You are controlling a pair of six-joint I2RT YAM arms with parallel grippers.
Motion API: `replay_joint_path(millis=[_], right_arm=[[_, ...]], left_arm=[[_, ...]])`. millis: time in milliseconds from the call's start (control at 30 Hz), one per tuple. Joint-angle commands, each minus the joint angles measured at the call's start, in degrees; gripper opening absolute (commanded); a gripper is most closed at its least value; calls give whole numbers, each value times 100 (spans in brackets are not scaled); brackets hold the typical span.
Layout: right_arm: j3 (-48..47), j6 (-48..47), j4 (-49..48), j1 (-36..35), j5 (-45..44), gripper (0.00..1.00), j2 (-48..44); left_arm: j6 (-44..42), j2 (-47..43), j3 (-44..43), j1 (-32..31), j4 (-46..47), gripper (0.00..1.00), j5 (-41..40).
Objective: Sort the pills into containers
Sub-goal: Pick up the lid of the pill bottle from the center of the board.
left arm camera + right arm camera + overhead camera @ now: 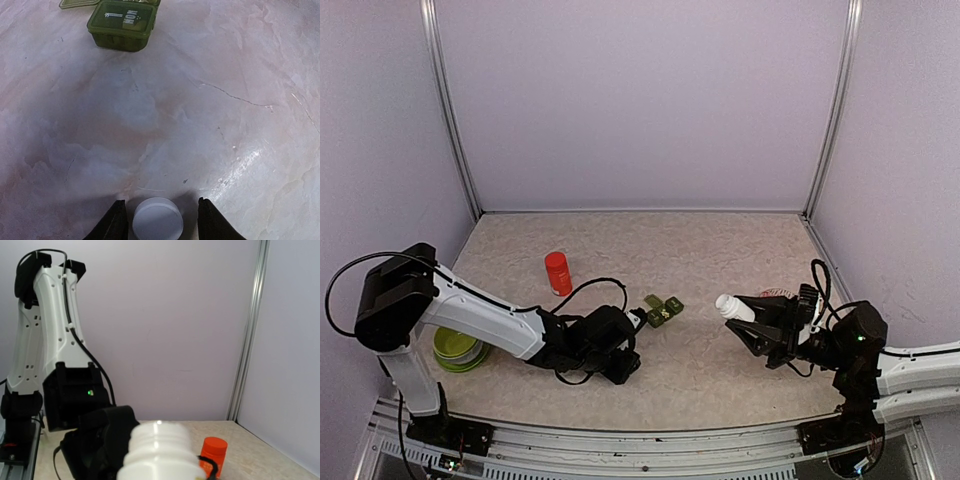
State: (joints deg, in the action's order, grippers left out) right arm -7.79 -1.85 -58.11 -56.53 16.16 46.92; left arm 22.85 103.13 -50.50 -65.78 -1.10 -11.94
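The dark green containers [663, 308] lie mid-table, one lid swung open toward the back; in the left wrist view the containers [122, 25] sit at the top with white marks on a closed lid. My left gripper [636, 322] rests low just short of them. It is open, and a white round cap [157, 219] stands on the table between its fingers [114, 225] with a gap on each side. My right gripper [760, 315] is shut on a white bottle [733, 307], held above the table with its uncapped threaded neck [157, 447] pointing left. No pills show.
A red cylindrical bottle [558, 273] stands upright at the back left of the containers, and shows in the right wrist view as the red bottle [213, 455]. A lime-green bowl [458, 348] sits at the near left, beside the left arm's base. Walls enclose the table on three sides.
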Motion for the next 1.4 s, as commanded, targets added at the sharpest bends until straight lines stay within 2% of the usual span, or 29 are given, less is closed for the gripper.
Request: replay_joint_path(millis=[0,633,767,933,1233,1367], right_arm=[[89,26,-65,-47,-77,0,-87],[41,9,-139,-45,-65,0,45],[17,9,-107,-51,-60,0,29],[10,17,-76,-46,-47,0,8],[-38,-1,99,-48,-22,0,-86],[-30,-24,149,-46,-22,0,-164]], left_arm=[[-32,330,-148,-154,-704,45,-201],[108,117,-162,-288,-1147,40,-300],[114,178,-169,-287,-1169,35,-274],[83,185,-206,-287,-1120,23,-368],[-114,395,-604,-284,-1188,22,-391],[-153,136,-495,-292,-943,18,-317]])
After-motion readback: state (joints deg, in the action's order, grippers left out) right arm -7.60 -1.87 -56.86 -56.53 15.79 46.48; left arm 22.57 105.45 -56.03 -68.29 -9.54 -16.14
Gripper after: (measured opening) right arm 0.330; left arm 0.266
